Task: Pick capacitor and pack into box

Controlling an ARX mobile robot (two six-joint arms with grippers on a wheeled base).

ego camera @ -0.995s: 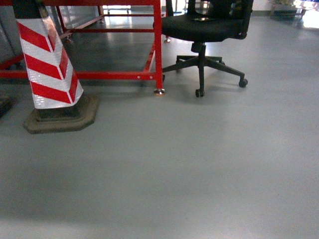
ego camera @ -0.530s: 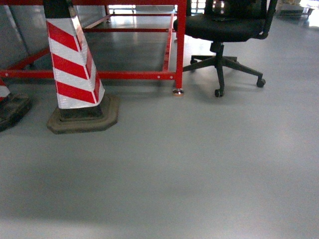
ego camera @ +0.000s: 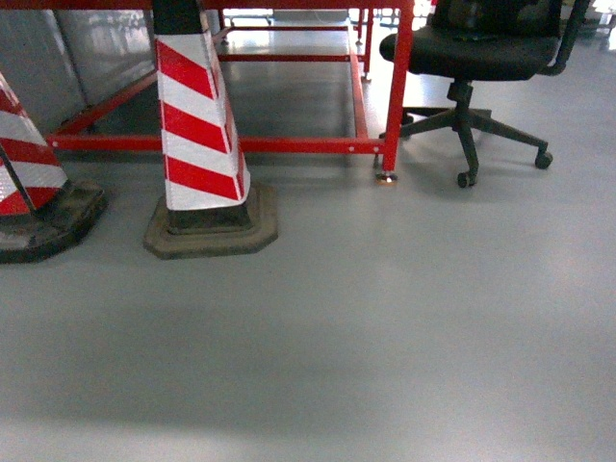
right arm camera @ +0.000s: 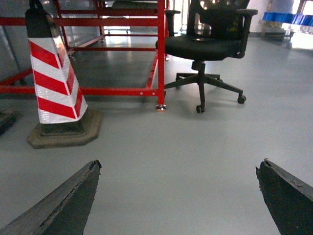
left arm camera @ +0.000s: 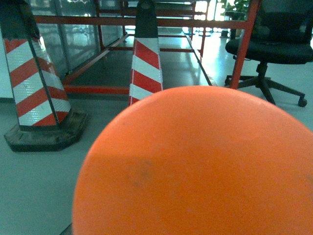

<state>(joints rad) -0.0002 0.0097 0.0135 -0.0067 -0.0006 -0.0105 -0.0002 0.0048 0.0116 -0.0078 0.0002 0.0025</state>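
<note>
The capacitor (left arm camera: 195, 166) fills the lower part of the left wrist view, its rounded orange end right up against the camera; the left jaws themselves are hidden, so I cannot tell how they stand. The right gripper (right arm camera: 178, 196) hangs level over the grey floor (ego camera: 385, 327), jaws spread wide, nothing between them. Ahead stand a striped cone (ego camera: 200, 135), a red frame (ego camera: 395, 87) and an office chair (ego camera: 481, 58).

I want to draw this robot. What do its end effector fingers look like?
Only the right end effector shows: two dark grey, nearly black fingers, wedge-shaped with scuffed, rough edges. No cables or markings show. The left one is hidden behind the orange capacitor.
</note>
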